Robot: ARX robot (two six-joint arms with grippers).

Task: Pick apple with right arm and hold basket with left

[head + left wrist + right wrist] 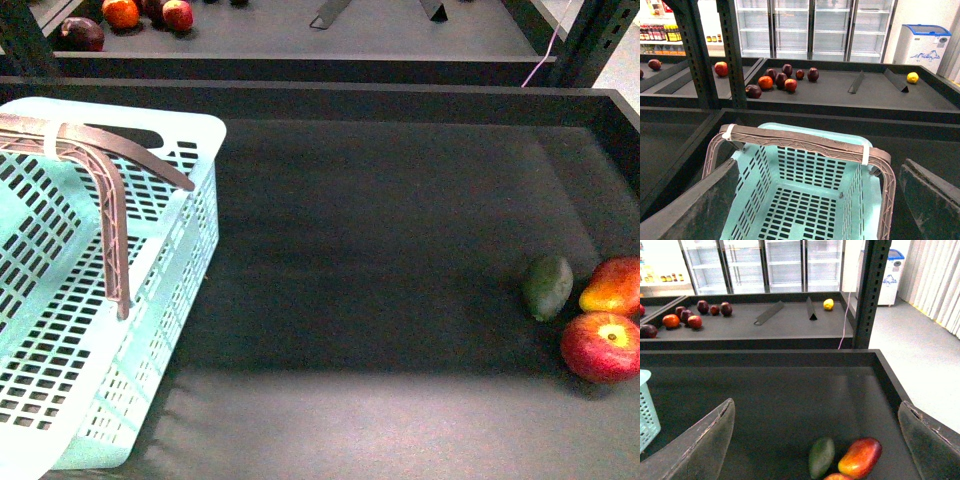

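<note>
While the right jaws hang wide open with nothing between them, their worn dark grey fingers [700,445] frame three fruits lying lower down on the black matte worktop [380,250]. Nearest the robot, at the worktop's far right, lies the round red apple with a yellow patch [601,346]. Just behind it is the oblong red-orange-yellow fruit [613,285]; whether the two touch cannot be told. The dark green oval fruit [548,286] sits just beside them, toward the left. The right jaws are clear of all three.

At the near left stands the large pale mint-blue slotted plastic basket [195,215], upright and well apart from the fruits. Its two brown-mauve curved handles [110,215] are raised together and bound by a white zip tie [52,138]. The left jaws are also spread wide and hold nothing. Their grey fingers [695,210] sit to either side above the basket's mouth, with the handles showing between them, ungripped.

Beyond a raised black wall lies a second black tray [865,100] carrying a cluster of red and dark fruits [782,80] and one small yellow fruit [912,77]. Farthest back stand glass-door fridges [815,25] and a white chest freezer with a blue lid [922,42].
</note>
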